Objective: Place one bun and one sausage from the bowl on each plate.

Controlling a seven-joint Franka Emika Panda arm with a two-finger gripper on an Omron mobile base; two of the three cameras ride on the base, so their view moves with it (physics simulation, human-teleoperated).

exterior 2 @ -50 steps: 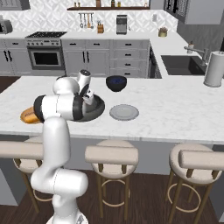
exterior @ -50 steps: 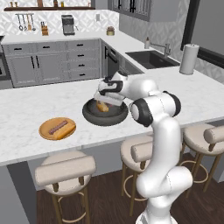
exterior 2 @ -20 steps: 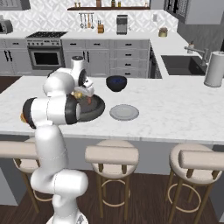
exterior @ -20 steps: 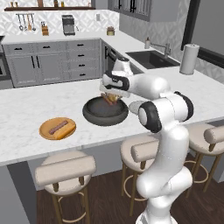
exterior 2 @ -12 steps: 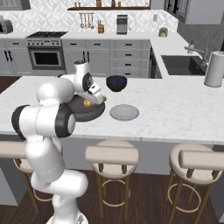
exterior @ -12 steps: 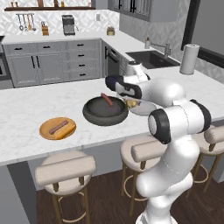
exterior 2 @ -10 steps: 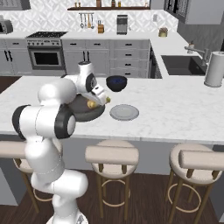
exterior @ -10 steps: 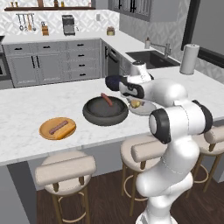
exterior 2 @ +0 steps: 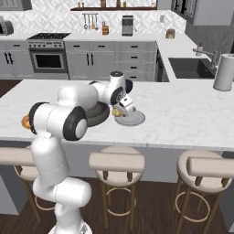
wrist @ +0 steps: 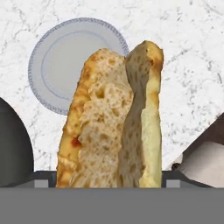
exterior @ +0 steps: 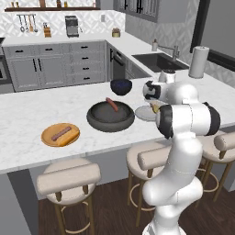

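While gripped: one bun [wrist: 114, 127]

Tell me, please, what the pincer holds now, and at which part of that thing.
The pincer holds a bun around its middle, one end pointing toward the pale grey plate. The contact itself is hidden.

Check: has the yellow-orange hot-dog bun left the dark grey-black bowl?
Yes. The bun, gripped, has travelled right from the bowl to the pale grey plate.
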